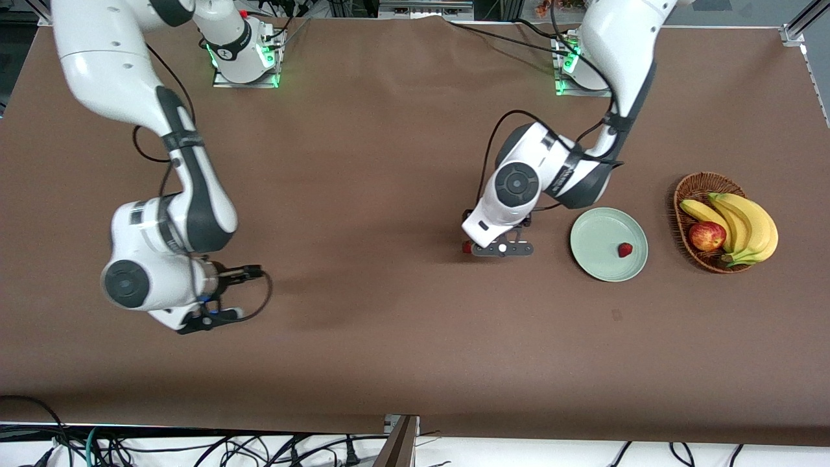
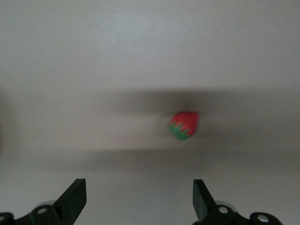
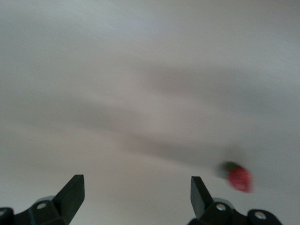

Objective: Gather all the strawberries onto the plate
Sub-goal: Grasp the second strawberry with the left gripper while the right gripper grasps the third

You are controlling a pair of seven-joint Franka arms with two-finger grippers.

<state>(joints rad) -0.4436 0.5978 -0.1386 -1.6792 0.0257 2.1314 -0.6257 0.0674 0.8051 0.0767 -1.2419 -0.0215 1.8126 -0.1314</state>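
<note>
The pale mint-green plate (image 1: 596, 228) lies toward the left arm's end of the table with one red strawberry (image 1: 624, 250) on it. A second strawberry (image 1: 466, 246) lies on the table beside my left gripper (image 1: 500, 250), toward the right arm's end. In the left wrist view this berry (image 2: 183, 125) shows a green end and lies ahead of the open, empty left gripper (image 2: 139, 201). My right gripper (image 1: 211, 318) hangs low over the table near the right arm's end. It is open and empty (image 3: 137, 199). A third strawberry (image 3: 239, 179) lies just off to one side of it.
A brown wicker basket (image 1: 688, 188) with bananas (image 1: 746, 224) and a red apple (image 1: 707, 235) stands beside the plate, toward the left arm's end. The table is covered by a brown cloth (image 1: 389, 162). Cables hang along the edge nearest the front camera.
</note>
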